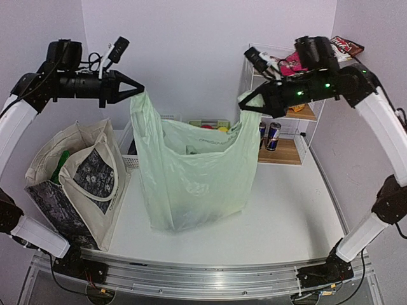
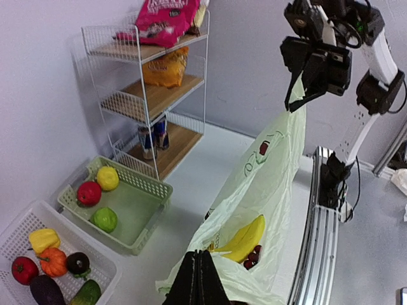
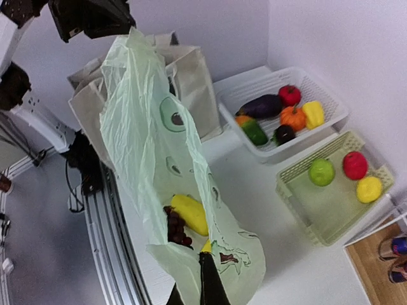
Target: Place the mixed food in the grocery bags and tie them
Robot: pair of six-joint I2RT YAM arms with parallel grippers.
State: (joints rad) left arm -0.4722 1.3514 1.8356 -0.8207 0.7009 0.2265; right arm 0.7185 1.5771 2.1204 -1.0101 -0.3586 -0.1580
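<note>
With your left gripper [image 1: 137, 89] and right gripper [image 1: 245, 101] each pinched tight on a handle of the plastic bag [image 1: 191, 171], which stands just right of the tote [image 1: 76, 178] with bananas [image 2: 245, 238] and grapes [image 2: 253, 257] inside, bring the handles together evenly and taut before knotting.

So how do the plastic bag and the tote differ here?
The plastic bag is thin, pale green and see-through; the tote is cream canvas with a dark panel. The left gripper and right gripper hold the plastic bag up by its handles; the tote stands untouched. Both rest on the table, mouths open.
</note>
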